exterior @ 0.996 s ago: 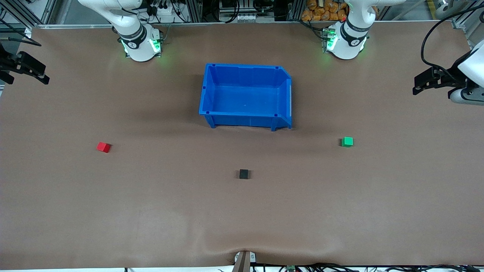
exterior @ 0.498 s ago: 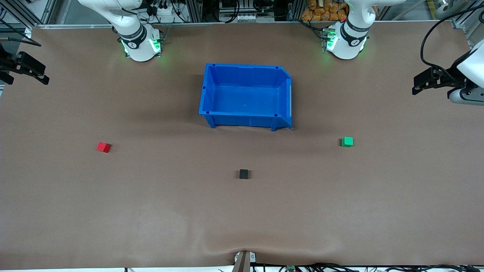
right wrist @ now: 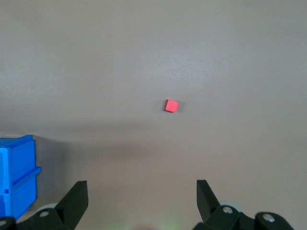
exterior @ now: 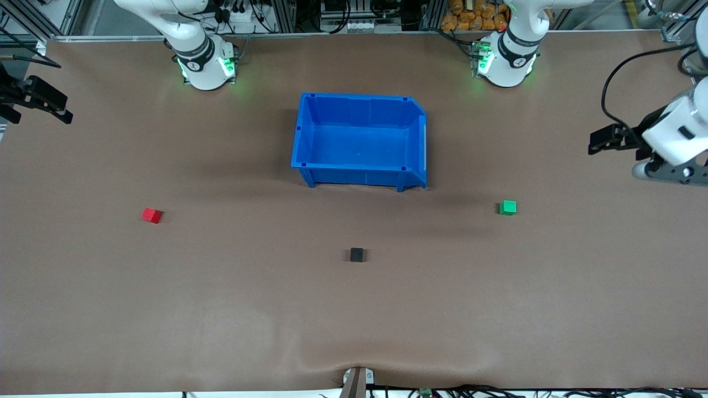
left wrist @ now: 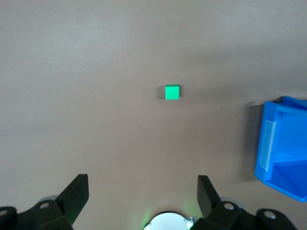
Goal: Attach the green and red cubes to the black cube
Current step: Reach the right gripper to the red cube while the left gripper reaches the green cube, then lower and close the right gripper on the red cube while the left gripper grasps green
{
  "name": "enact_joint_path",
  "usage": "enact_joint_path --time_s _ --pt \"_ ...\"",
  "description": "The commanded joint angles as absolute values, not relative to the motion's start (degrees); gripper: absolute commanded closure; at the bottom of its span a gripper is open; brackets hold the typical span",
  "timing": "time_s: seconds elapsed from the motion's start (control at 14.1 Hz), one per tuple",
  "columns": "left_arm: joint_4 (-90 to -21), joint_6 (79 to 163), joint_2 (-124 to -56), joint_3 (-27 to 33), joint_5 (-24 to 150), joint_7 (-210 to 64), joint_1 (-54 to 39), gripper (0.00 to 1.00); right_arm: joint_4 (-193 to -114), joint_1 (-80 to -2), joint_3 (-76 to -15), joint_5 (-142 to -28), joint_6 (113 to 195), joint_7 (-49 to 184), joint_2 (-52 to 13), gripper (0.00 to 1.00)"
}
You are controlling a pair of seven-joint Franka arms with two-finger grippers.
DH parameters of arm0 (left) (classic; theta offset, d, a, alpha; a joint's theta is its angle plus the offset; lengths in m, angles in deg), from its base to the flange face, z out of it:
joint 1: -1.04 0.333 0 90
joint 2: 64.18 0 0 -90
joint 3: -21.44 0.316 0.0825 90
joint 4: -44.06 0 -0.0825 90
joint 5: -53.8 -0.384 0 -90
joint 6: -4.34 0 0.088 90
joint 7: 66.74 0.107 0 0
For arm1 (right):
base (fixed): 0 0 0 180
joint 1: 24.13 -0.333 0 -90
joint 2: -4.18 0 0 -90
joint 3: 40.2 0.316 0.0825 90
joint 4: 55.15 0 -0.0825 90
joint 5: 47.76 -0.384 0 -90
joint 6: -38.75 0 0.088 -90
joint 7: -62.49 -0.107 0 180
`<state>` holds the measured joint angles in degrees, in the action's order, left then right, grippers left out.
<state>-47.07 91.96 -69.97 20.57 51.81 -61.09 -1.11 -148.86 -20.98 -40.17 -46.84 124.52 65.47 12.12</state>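
Lying apart: one red cube, one green cube, one black cube.

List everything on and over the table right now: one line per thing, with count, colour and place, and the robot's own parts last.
small matte black cube: one, black, mid-table, nearest the front camera of the three cubes.
small red cube: one, red, toward the right arm's end of the table, apart from the other cubes.
small green cube: one, green, toward the left arm's end of the table.
open blue plastic bin: one, blue, mid-table between the two arm bases, farther from the front camera than the black cube; nothing seen in it.
brown table cover: one, brown, spread over the whole table.
left gripper: one, black, open, up over the left arm's end of the table.
right gripper: one, black, open, up over the right arm's end of the table.
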Motion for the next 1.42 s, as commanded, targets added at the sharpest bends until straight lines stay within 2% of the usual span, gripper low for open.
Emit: enact_joint_path --time_s 0.0,0.36,0.5,0.64,1.35 --pt "-47.5 93.8 -73.3 20.4 51.7 -60.8 -1.0 0.0 -150.2 -21.2 -40.2 -46.5 124.7 66.1 13.7 0.0" --pt "-58.1 106.3 -73.8 19.2 51.8 -64.9 -1.7 0.0 -149.2 -22.3 -40.4 -46.0 125.1 66.0 13.1 0.0" --pt "-62.4 111.3 -73.6 19.0 51.8 -66.2 -1.7 0.0 -144.3 -22.4 -40.2 -46.3 125.1 65.6 9.8 0.0" --pt "-66.1 116.4 -73.6 19.0 51.8 -66.5 -1.7 0.0 -143.6 -24.1 -40.2 -46.0 125.2 66.1 8.4 0.0" --pt "-82.3 139.7 -75.0 18.3 51.8 -69.6 -1.8 0.0 -146.0 -25.2 -43.6 -41.0 131.2 65.9 -9.7 0.0"
